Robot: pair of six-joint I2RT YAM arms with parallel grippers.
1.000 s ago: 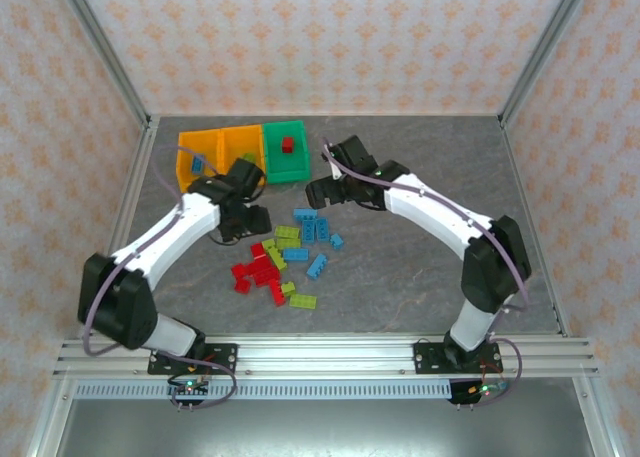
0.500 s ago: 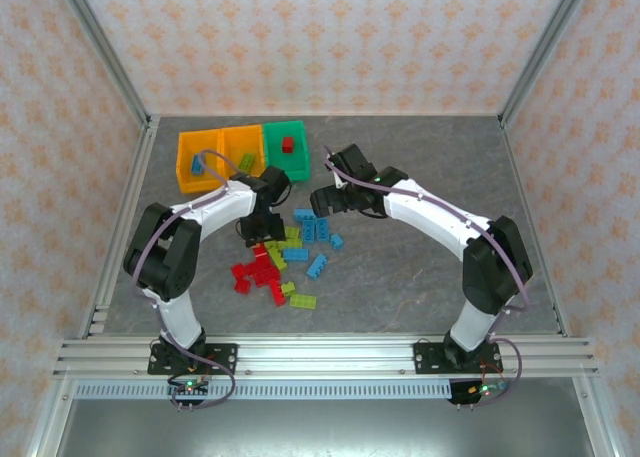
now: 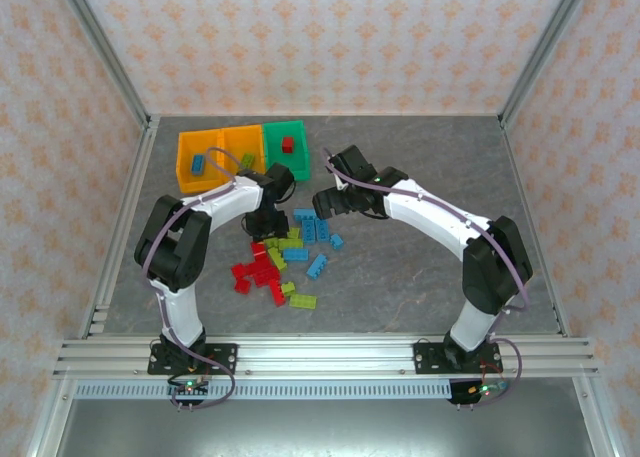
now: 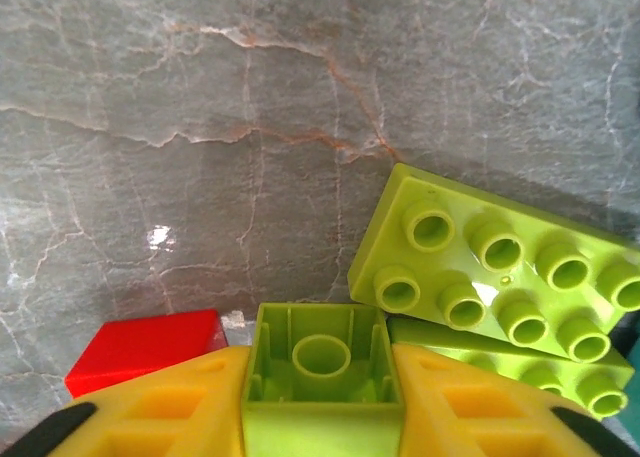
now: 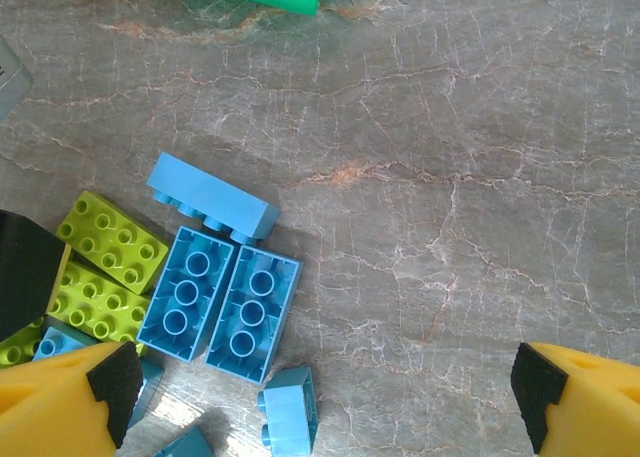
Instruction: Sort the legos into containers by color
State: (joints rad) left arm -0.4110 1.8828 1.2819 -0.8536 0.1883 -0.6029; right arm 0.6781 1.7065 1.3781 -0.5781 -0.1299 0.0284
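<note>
Nearest the arms' bases, the legos (image 3: pixel 282 262) lie in a loose heap on the grey marbled table (image 3: pixel 420 267). A lime brick (image 3: pixel 303 301) sits at the near edge, with a red cluster (image 3: pixel 255 274) just behind it to the left. Beyond those, lime and blue pieces are mixed together.

The left gripper (image 4: pixel 318 402) is down at the far-left side of the heap. Its yellow fingers (image 4: pixel 150 412) are pressed against either side of a small lime brick (image 4: pixel 318 372), held hollow side up. Just beyond it lie a long lime brick (image 4: pixel 500 267), studs up and resting on another lime one, and a red brick (image 4: pixel 145 349) beside the left finger.

The right gripper (image 5: pixel 322 377) hangs over the far-right side of the heap, fingers spread wide with nothing between them. Below it two blue bricks (image 5: pixel 215 302) lie side by side, hollow sides up, and a third blue brick (image 5: pixel 212 199) touches their far ends.

Farthest back stand the containers (image 3: pixel 225 142), joined in a row. The left orange-yellow bin (image 3: pixel 205 142) holds a blue piece (image 3: pixel 199 164). The middle orange-yellow bin (image 3: pixel 240 139) holds a lime piece (image 3: pixel 247 160). The green bin (image 3: pixel 285 169) holds a red piece (image 3: pixel 288 144).
</note>
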